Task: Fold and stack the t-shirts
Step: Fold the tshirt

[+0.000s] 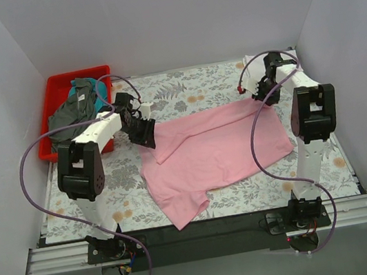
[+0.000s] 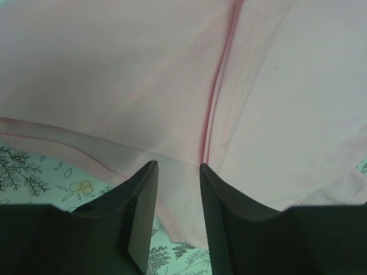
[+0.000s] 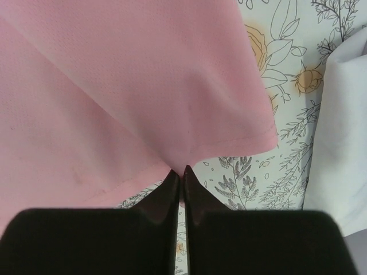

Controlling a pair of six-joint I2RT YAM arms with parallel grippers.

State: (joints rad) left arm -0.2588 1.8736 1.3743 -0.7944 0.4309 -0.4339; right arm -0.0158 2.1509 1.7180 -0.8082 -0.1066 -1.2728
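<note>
While bin (image 1: 57,80) holds grey shirt (image 1: 68,116), teal shirt (image 1: 81,92), right gripper (image 3: 182,172) pinches pink shirt (image 1: 220,149), left gripper (image 2: 178,165) spread

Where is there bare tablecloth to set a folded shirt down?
Far strip of tablecloth between red bin and right pincer; near strip between pink shirt and table edge. Crowded: the middle under the shirt, and the bin, heaped with clothes.

Floral-patterned tablecloth (image 1: 196,86) covers the worktop (image 1: 205,230). Red plastic bin (image 1: 59,80) sits at the far left corner, beside white walls (image 1: 165,22).
</note>
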